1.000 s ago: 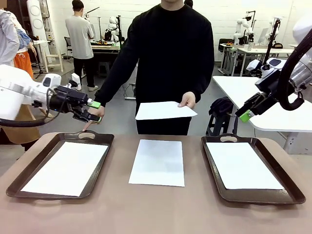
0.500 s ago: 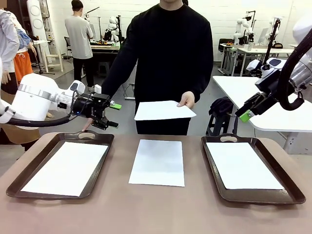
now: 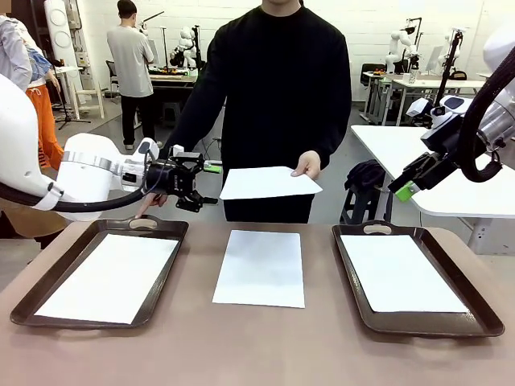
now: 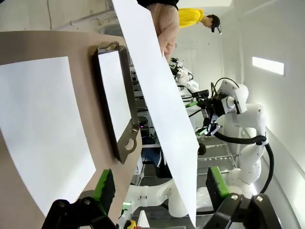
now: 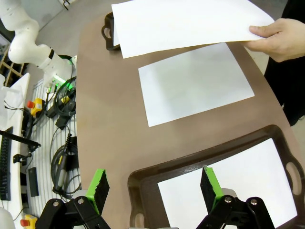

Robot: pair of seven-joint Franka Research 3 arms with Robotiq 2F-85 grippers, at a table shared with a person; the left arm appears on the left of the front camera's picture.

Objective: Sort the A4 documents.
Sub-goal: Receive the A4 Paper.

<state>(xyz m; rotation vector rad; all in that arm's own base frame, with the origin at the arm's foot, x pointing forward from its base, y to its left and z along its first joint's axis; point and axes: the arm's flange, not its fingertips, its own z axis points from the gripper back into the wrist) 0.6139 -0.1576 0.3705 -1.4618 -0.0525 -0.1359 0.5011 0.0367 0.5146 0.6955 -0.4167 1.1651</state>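
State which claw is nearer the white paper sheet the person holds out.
Left. The left claw is beside the white paper sheet; the right claw hangs well off its other side.

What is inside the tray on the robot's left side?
One plain white sheet lies flat in the left tray. Whether other sheets lie under it cannot be seen.

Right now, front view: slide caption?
Open left gripper beside the A4 sheet a person's hand holds out at the table's far side.
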